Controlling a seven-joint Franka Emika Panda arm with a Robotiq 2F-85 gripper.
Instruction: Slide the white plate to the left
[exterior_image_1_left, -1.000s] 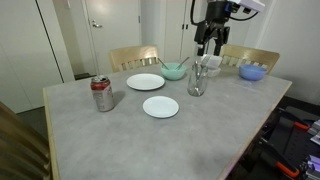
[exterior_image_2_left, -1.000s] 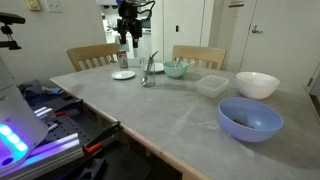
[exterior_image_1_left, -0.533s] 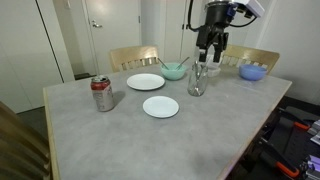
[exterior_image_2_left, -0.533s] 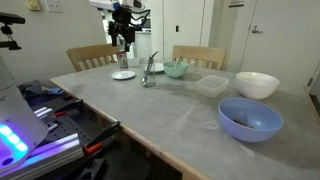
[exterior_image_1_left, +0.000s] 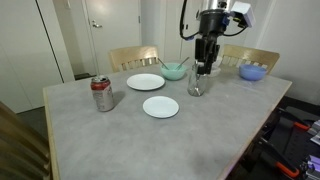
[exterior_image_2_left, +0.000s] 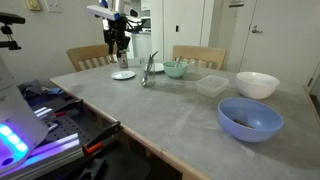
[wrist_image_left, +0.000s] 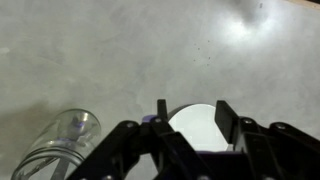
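The white plate (exterior_image_1_left: 160, 106) is plain and round and lies flat near the middle of the table. It also shows in an exterior view (exterior_image_2_left: 123, 75) and in the wrist view (wrist_image_left: 196, 127), framed between my fingers. My gripper (exterior_image_1_left: 205, 66) hangs half open and empty well above the table, to one side of the tall clear glass (exterior_image_1_left: 197, 80) and apart from the plate. In an exterior view the gripper (exterior_image_2_left: 117, 46) is above the plate's end of the table. In the wrist view the gripper (wrist_image_left: 193, 114) has both fingers partly closed.
A wider white plate with a shaded rim (exterior_image_1_left: 145, 82) lies behind the plain one. A red soda can (exterior_image_1_left: 102, 93) stands at the left. A teal bowl (exterior_image_1_left: 174, 71), a blue bowl (exterior_image_1_left: 253, 72), a white bowl (exterior_image_2_left: 257, 84) and a clear container (exterior_image_2_left: 211, 85) stand further along.
My gripper has come lower and shifted slightly toward the plates. It is closing. Nothing on the table has moved.
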